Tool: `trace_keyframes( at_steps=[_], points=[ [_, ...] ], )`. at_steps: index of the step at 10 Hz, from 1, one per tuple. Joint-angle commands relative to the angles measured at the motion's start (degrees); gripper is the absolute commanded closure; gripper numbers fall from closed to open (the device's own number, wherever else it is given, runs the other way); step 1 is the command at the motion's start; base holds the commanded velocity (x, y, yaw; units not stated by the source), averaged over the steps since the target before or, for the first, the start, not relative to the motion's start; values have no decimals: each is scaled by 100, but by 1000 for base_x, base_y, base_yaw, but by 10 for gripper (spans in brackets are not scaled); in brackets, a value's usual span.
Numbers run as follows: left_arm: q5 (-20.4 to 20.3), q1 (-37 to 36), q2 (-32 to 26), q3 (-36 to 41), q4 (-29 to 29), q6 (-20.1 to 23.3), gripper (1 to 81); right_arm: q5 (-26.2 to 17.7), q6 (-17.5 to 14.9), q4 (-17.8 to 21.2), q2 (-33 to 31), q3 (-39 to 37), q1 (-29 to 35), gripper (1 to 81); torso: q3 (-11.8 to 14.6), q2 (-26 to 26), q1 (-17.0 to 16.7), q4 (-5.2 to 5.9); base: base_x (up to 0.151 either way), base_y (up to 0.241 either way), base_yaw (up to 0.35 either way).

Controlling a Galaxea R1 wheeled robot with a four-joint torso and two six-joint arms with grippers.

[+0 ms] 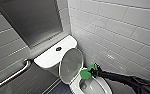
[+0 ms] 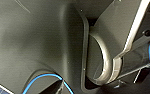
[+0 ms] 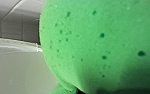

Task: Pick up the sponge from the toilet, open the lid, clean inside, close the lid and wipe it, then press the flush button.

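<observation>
Right claw (image 1: 93,71) pinches the sponge (image 1: 85,73) — pad jutting from its tip; both above the open toilet (image 1: 47,59) bowl.

tiled restroom, plainly: white toilet (image 1: 52,56) with tank and bowl, pale wall tiles (image 1: 116,30), metal grab bar (image 1: 12,76) alongside.

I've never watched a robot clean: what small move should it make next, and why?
Probably lower the sponge into the bowl of the toilet: the lid already stands open, and the right gripper holds the sponge by the rim.
</observation>
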Motion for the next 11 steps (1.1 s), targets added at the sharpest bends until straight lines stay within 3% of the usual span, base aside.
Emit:
trace_keyframes(
  at_steps=[1, 3, 6, 8, 10, 11],
  points=[
    [505, 146, -83, 54, -84, -14, 10, -122, 127, -27, 707, -828, 572, 811, 0, 0, 0, 0, 0, 0, 0],
    [505, 172, -110, 80, -84, -23, 10, -105, 365, -9, 841, -1348, 537, 811, 0, 0, 0, 0, 0, 0, 0],
    [505, 190, -110, 89, -93, -23, 10, -69, 471, 0, 533, -1333, 301, 811, 0, 0, 0, 0, 0, 0, 0],
    [497, 208, -109, 89, -84, -23, 10, 26, 454, -35, -123, -390, 81, 811, 0, 0, 0, 0, 0, 0, 0],
    [497, 208, -83, 98, -66, -14, 10, 386, 454, -9, -975, 799, -121, 811, 0, 0, 0, 0, 0, 0, 0],
    [497, 208, -66, 98, -66, -5, 10, 449, 454, 9, -1251, 1040, -270, 811, 0, 0, 0, 0, 0, 0, 0]
  ],
)
